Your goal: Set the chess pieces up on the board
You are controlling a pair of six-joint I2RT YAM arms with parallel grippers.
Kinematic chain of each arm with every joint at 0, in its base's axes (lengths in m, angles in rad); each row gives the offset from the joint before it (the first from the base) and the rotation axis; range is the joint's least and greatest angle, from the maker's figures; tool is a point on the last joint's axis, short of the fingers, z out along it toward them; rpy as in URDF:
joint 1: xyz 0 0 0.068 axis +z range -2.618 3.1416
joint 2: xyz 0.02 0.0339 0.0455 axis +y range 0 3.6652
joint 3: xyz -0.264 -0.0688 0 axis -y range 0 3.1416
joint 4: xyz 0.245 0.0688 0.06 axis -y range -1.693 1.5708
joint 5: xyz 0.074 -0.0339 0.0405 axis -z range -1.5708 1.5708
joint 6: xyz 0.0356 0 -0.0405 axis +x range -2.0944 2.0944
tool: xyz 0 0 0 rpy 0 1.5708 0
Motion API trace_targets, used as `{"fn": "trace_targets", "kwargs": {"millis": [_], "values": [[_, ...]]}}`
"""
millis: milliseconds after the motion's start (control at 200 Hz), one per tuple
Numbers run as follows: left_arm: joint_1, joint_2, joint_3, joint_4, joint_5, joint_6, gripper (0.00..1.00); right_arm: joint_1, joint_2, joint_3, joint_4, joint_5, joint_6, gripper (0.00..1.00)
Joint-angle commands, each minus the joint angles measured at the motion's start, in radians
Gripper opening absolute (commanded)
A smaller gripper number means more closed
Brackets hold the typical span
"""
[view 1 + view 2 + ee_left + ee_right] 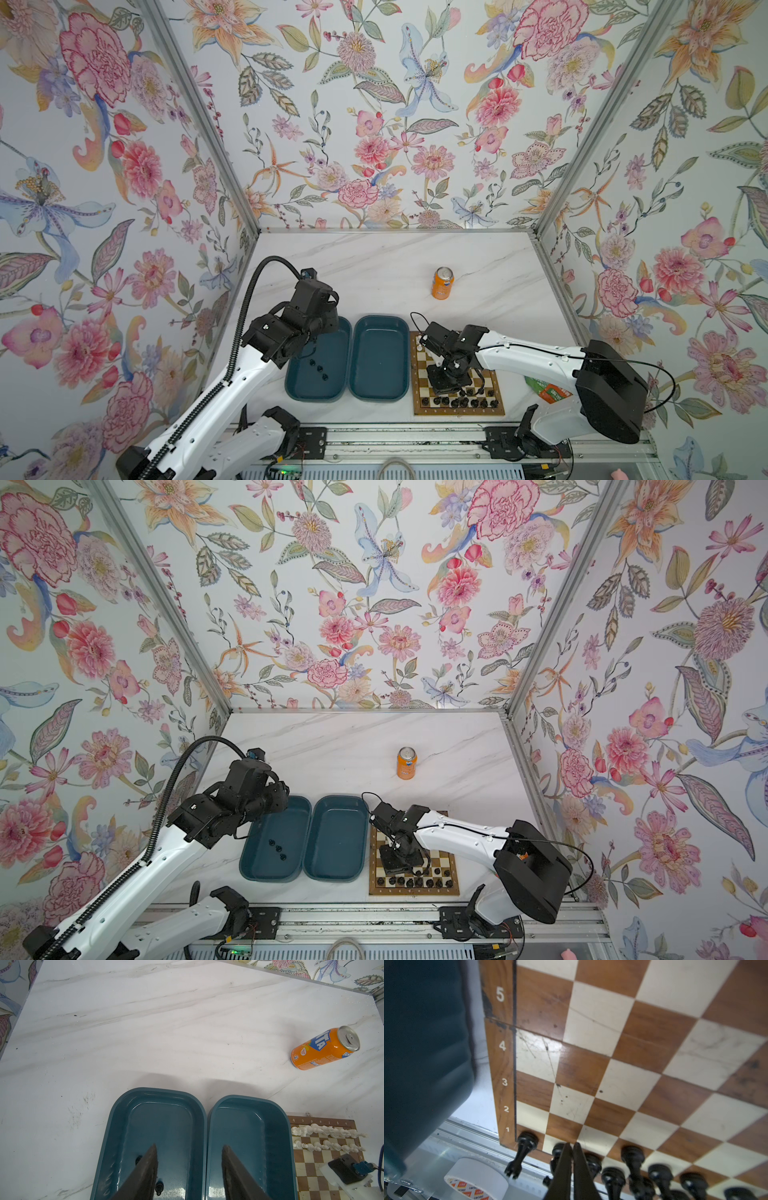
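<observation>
The left pincer (189, 1146) was held about half open above the tray (299, 395), and nothing was gripped in it. Three black pieces (319, 369) were seen on the bottom of this tray, near to each other. Whether they stood or lay could not be told. The right pincer (572, 1145) was closed, tip against tip, low over the board (457, 409), just at the near row (633, 1154) of black figures. Nothing was seen between its fingers. The white pieces (328, 1133) were already set in two rows at the far edge of the board. In the right wrist view the squares of the second row beside the numbered border were bare, so the remaining places were judged to be there. A can (442, 283) stood well apart on the worktop (374, 257).

The pieces were judged to be very light, hard and glossy, so one could easily slip or spring out from the fingers. A hold across the narrow middle, just above the wider foot, was judged the safest, with the fingers closed gently and evenly. With so little weight, a piece could be pushed away on the smooth tray bottom if one finger touched first. On the board the figures stood close together, so a neighbour could be knocked over when another one was put down.
</observation>
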Motion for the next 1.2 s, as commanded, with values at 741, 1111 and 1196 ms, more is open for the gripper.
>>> {"fn": "trace_targets", "kwargs": {"millis": [741,1111,1196], "values": [[0.014,-0.013,-0.016,-0.027,-0.004,0.0,0.51,0.017,0.02,-0.029,0.012,-0.034,0.002,0.08],[0.015,-0.022,-0.019,-0.032,-0.009,0.003,0.51,0.022,0.018,-0.016,0.01,-0.019,0.004,0.11],[0.014,-0.026,-0.016,-0.032,-0.013,0.003,0.52,0.015,0.006,-0.004,0.008,-0.005,0.0,0.17]]}}
